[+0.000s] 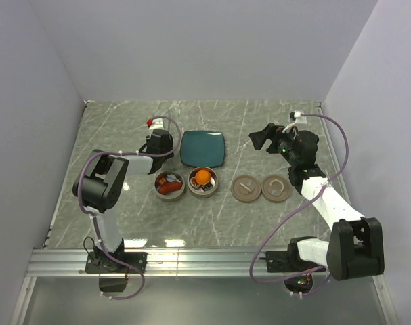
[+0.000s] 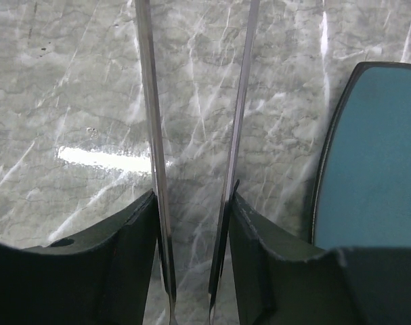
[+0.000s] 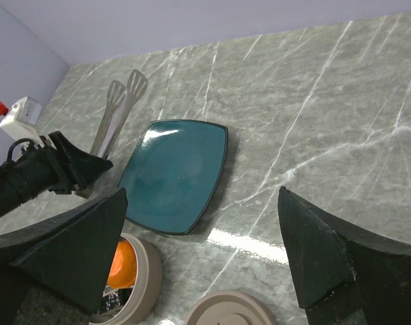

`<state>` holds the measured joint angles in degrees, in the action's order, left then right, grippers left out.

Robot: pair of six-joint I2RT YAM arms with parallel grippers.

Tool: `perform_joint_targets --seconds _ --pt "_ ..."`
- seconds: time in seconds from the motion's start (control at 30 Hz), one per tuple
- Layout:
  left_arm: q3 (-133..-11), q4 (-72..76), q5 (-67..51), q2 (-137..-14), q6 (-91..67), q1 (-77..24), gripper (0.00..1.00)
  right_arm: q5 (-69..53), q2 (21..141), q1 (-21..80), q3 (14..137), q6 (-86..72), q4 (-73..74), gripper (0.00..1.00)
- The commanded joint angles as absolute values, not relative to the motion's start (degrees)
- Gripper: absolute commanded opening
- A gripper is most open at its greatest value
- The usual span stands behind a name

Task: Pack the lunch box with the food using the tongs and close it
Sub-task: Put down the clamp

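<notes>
So the left gripper (image 2: 192, 200) is clamped on the long thin silver-grey metal tongs (image 2: 151, 128). Both slim arms press against its fingers, low over the grey marbled table (image 1: 124, 122), just beside the teal rounded-square plate (image 1: 203, 147). Meanwhile the right gripper (image 3: 202, 195) hangs wide open with nothing in it. Both shallow round beige tins are uncovered: one tin (image 1: 170, 198) has red sausages (image 1: 170, 186), the other tin (image 1: 203, 195) an orange ball (image 1: 204, 177). Two flat round brown lids (image 1: 246, 189) sit on the table right beside them.
</notes>
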<state>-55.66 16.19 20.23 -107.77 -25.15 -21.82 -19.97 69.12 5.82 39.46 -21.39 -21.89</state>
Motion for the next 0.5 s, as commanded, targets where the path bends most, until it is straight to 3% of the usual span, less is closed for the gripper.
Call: perform_joint_targets --seconds 0.0,0.2,0.23,0.47 --pt "-58.0 18.9 18.8 -108.3 -26.0 -21.7 0.5 -20.5 69.0 5.4 42.4 -21.2 -24.3 0.98" --pt "-58.1 17.3 18.7 -108.4 -26.7 -21.7 0.6 -20.7 69.2 5.4 42.4 -21.1 -24.3 0.98" --pt "-58.1 17.0 18.7 -108.2 -26.6 -21.7 0.68 -20.8 69.2 5.4 42.4 -21.1 -24.3 0.98" --pt "-57.9 15.6 18.9 -106.5 -26.7 -21.7 0.87 -20.8 69.3 5.4 42.5 -21.1 -24.3 0.98"
